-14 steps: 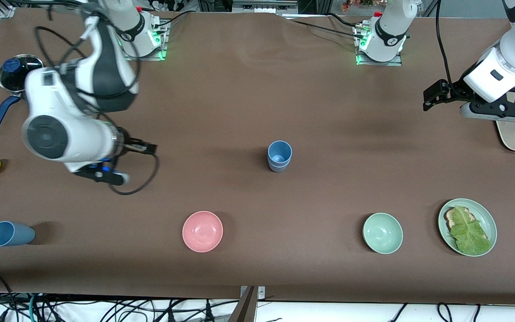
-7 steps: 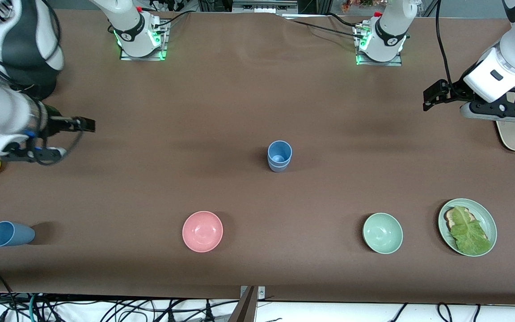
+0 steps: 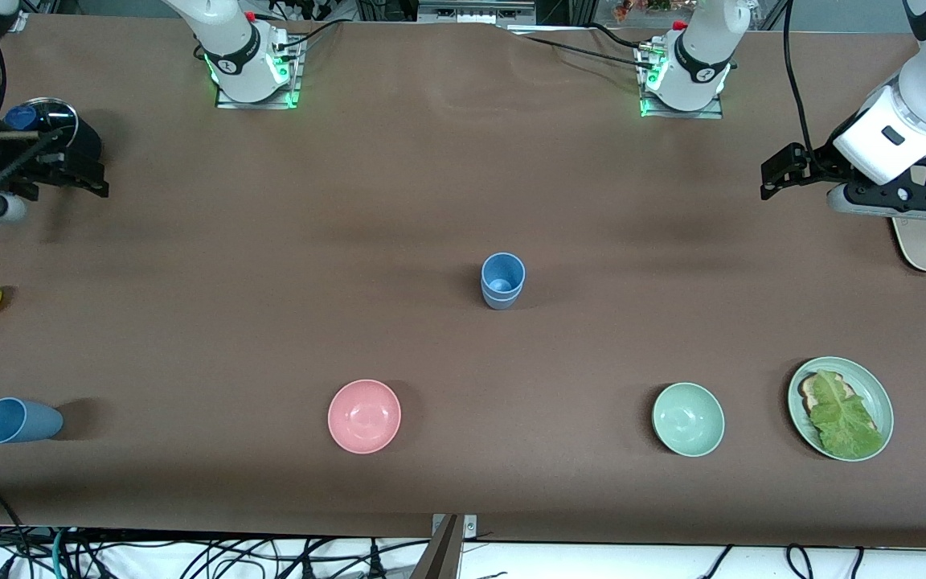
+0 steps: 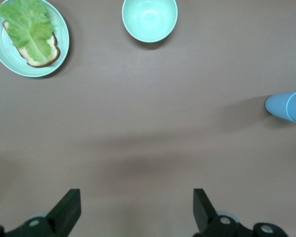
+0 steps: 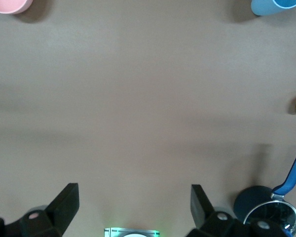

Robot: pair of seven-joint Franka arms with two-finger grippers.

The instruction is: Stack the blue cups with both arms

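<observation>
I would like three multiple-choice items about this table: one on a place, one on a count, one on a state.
1. Where do the stacked blue cups stand?
A. mid-table
B. in the pink bowl
C. on the green plate

2. How many bowls are there?
A. one
B. two
C. four

3. How is the lone blue cup?
A. upright
B. held
C. lying on its side

Key: 1 A, they stand on bare cloth, apart from any dish. 2 B, pink plus the pale green bowl. 3 A, its mouth faces up; the right gripper and left gripper, fingers open, are far away.
</observation>
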